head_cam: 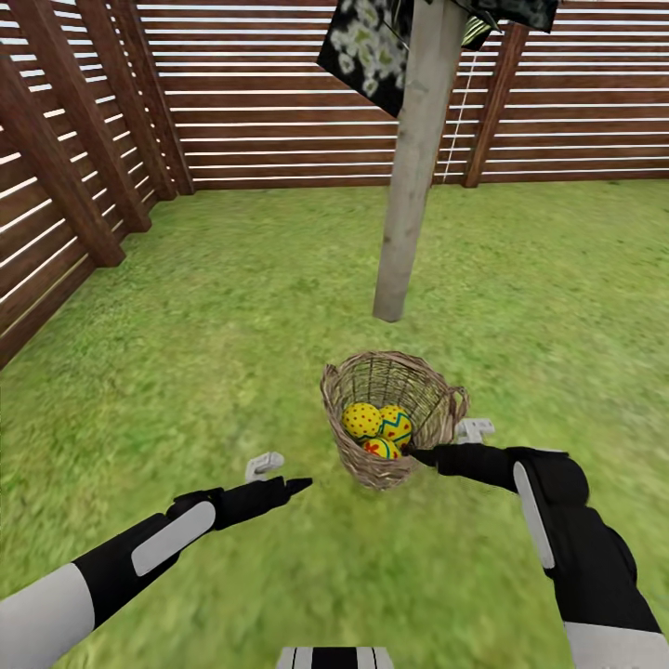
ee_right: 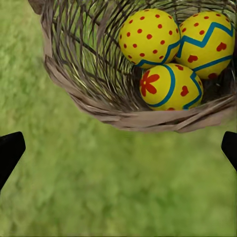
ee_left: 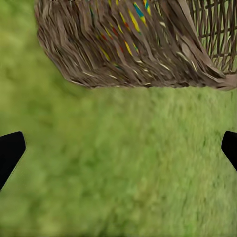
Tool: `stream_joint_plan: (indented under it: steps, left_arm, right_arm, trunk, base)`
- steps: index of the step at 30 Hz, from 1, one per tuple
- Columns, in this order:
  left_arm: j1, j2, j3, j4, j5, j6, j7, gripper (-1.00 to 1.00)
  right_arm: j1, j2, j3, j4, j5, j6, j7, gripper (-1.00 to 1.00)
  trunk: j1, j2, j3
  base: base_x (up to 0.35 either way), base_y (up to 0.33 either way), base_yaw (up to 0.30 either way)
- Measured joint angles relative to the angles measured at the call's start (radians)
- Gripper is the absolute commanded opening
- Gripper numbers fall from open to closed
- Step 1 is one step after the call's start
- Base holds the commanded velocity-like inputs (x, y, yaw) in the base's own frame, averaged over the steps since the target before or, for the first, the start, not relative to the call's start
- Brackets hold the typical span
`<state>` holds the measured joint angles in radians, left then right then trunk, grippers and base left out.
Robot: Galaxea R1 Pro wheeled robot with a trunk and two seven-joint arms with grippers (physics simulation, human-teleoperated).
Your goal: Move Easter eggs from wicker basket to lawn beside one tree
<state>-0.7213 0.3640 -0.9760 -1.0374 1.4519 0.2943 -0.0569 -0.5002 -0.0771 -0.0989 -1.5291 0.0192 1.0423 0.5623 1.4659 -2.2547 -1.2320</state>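
I see patchy lawn [head_cam: 186, 334] inside a slatted fence [head_cam: 279, 102]. My left gripper [head_cam: 283, 476] hovers wide open and empty; beside it the wicker basket [head_cam: 372, 465], standing upright, holds all three Easter eggs [head_cam: 381, 427] below the grey-trunked tree [head_cam: 409, 186]. My right gripper [head_cam: 446, 446], open and empty, is at the rim. I judge nothing moved yet.

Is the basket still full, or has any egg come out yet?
Full: the wicker basket stands upright on the lawn with all three Easter eggs inside, clustered together in the right wrist view. None lies on the grass.
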Motion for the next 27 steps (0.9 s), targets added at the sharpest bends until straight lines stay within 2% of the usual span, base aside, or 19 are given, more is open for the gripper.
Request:
stream_joint_plan:
  steps: [8, 19, 27]
  left_arm:
    - [0.000, -0.001, 0.000, 0.000, -0.001, -0.010, 0.000, 1.00]
    - [0.000, -0.004, -0.008, 0.001, -0.002, -0.010, 0.000, 1.00]
    - [0.000, -0.003, -0.008, 0.001, -0.001, -0.011, 0.000, 1.00]
  right_arm:
    - [-0.025, 0.000, -0.001, 0.037, 0.002, 0.000, -0.015, 1.00]
    - [-0.025, -0.001, -0.009, 0.104, 0.002, 0.000, -0.022, 1.00]
    - [-0.026, 0.001, -0.009, 0.161, 0.001, 0.000, -0.091, 1.00]
  trunk:
    - [0.000, 0.000, 0.000]
    - [0.000, 0.000, 0.000]
    - [0.000, 0.000, 0.000]
  base:
    - [0.134, 0.192, 0.000]
    - [0.097, 0.021, 0.000]
    - [0.102, 0.042, 0.000]
